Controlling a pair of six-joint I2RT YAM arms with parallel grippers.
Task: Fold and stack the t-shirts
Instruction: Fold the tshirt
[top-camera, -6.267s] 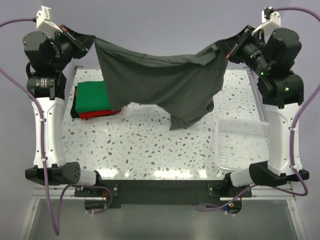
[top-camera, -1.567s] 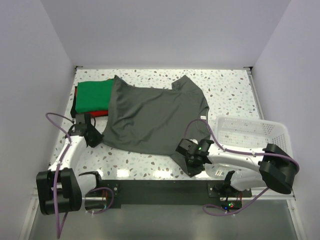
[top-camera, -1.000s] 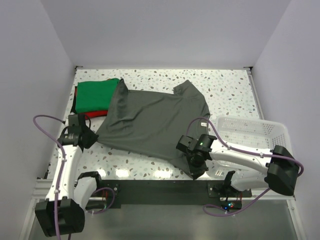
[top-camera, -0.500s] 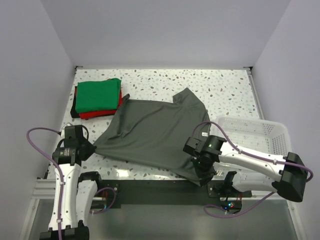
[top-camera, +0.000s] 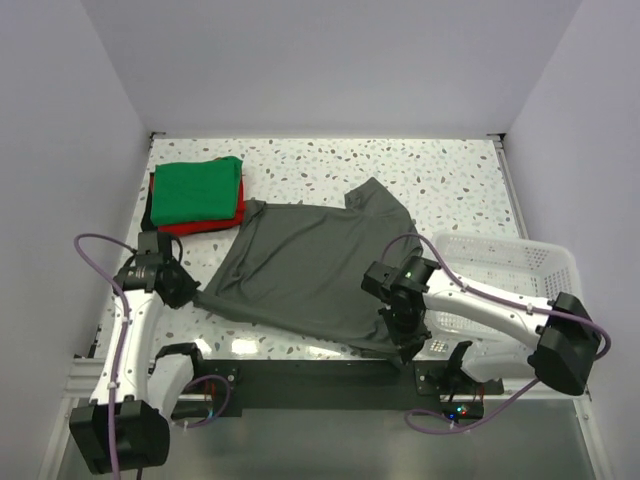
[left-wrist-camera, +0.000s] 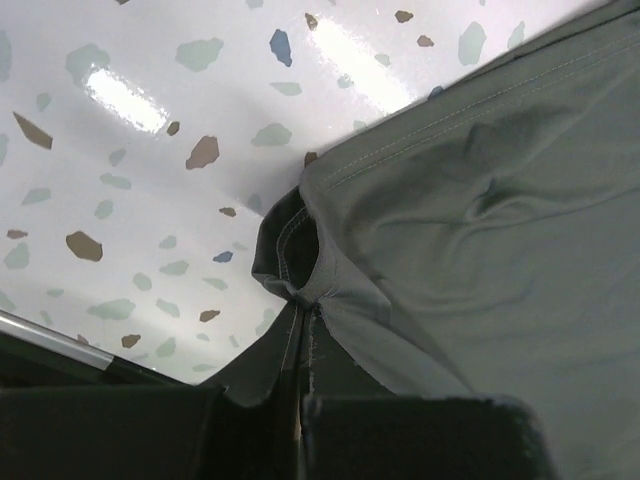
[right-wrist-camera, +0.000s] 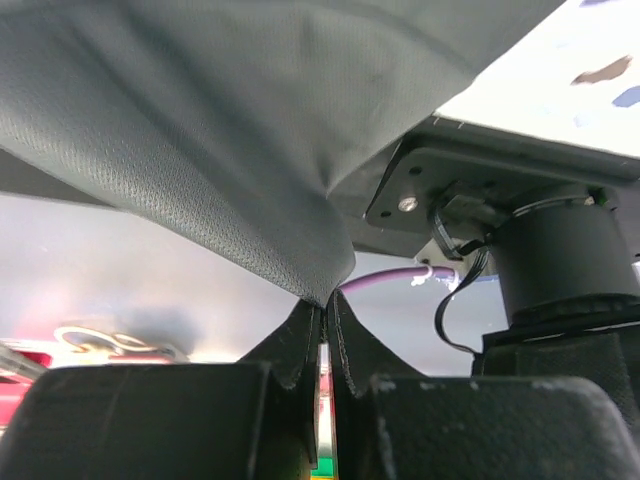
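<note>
Top external view: a dark grey t-shirt (top-camera: 305, 270) is spread on the speckled table (top-camera: 450, 180), mid-frame, mostly flat. Its lower edge is held at both ends. The left gripper (top-camera: 188, 293) is clamped on the lower-left corner; in the left wrist view the hem is seen bunched and pinched between the closed fingers (left-wrist-camera: 260, 400). The right gripper (top-camera: 400, 338) is clamped on the lower-right corner; in the right wrist view the cloth is drawn to a point between the closed fingers (right-wrist-camera: 290, 360), with an arm base visible beyond it, so this corner is judged to sit at the table's lower edge.

Relation noted: the held edge runs left to right between the two grippers, sloping down toward the right. All the rest of the shirt lies above that edge in the frame, away from both grippers, with the collar end at upper right of the cloth.

A green shirt (top-camera: 198, 190) is folded on top of a red shirt (top-camera: 205, 226) at the upper left, just beside the grey shirt's upper-left corner; whether they touch cannot be told. The left arm is nearer to this stack. A white basket (top-camera: 500, 275) stands at the right, beside the right arm.

Judgement: spreading is about done and folding not yet begun. A fold is best made by carrying the held edge up-frame, both arms together.
</note>
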